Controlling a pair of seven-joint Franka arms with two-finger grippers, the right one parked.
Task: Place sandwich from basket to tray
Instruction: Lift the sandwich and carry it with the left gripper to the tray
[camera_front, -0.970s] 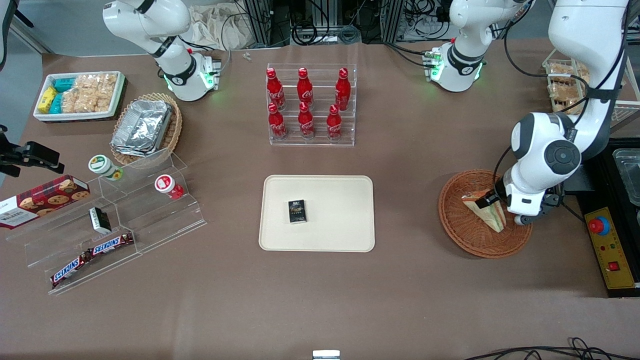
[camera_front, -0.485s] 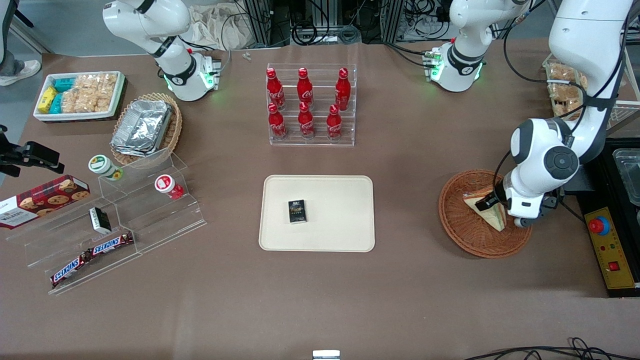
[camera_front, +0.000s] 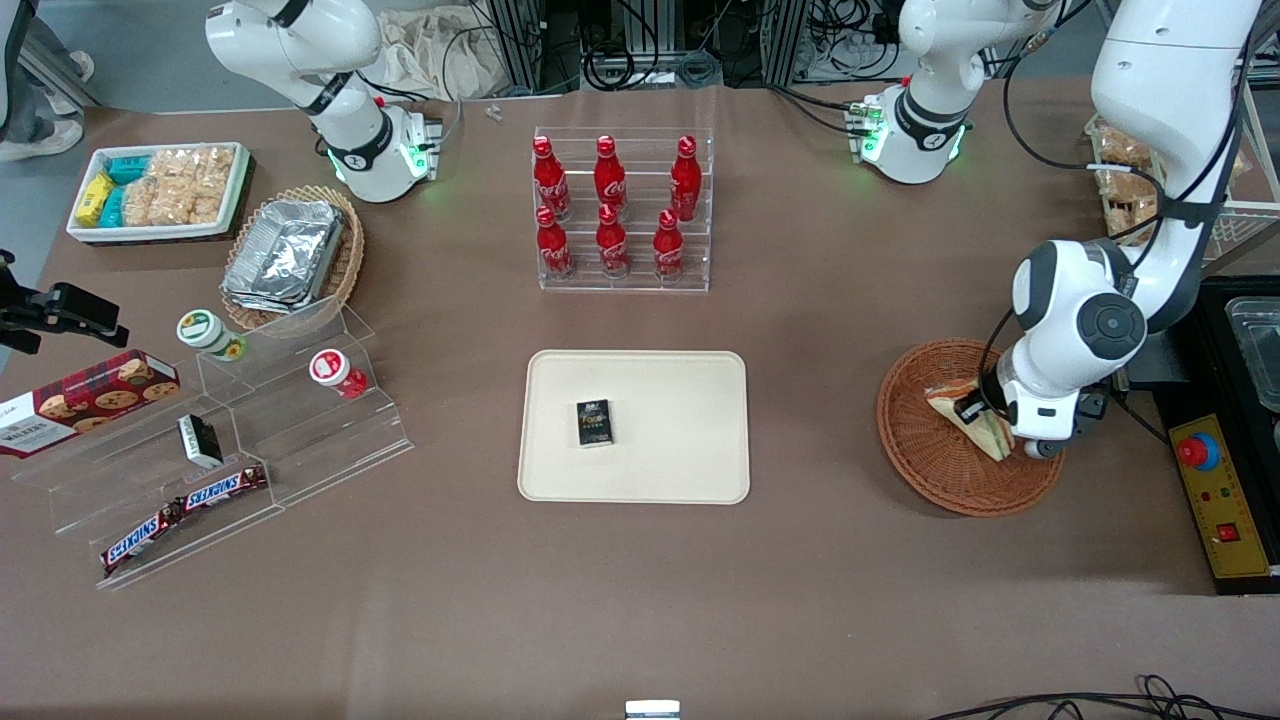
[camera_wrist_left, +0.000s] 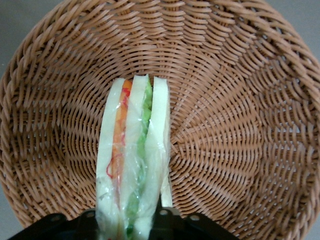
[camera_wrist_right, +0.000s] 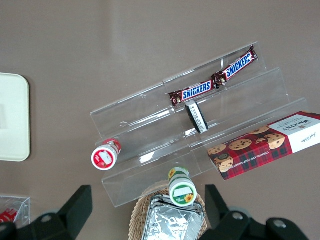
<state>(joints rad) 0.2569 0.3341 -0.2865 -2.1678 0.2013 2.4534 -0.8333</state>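
The sandwich (camera_front: 958, 408), a clear-wrapped white bread wedge with green and orange-red filling, stands on edge in the round reddish-brown wicker basket (camera_front: 930, 470) toward the working arm's end of the table. My left gripper (camera_front: 985, 418) reaches down into the basket, its fingers shut on the sandwich's wide end. In the left wrist view the sandwich (camera_wrist_left: 132, 150) runs out from between the gripper (camera_wrist_left: 129, 226) jaws over the basket's woven floor (camera_wrist_left: 240, 125). The cream tray (camera_front: 680, 440) lies at the table's middle, with a small black box (camera_front: 593, 422) on it.
A clear rack of red cola bottles (camera_front: 620, 215) stands farther from the front camera than the tray. A yellow control box with a red button (camera_front: 1215, 490) sits beside the basket. Acrylic steps with snack bars (camera_front: 215, 440), a foil-tray basket (camera_front: 290, 255) and a white bin (camera_front: 160, 190) lie toward the parked arm's end.
The working arm's gripper has lowered a little and closed in on the sandwich, with the sandwich staying where it was. The sandwich stays inside the basket.
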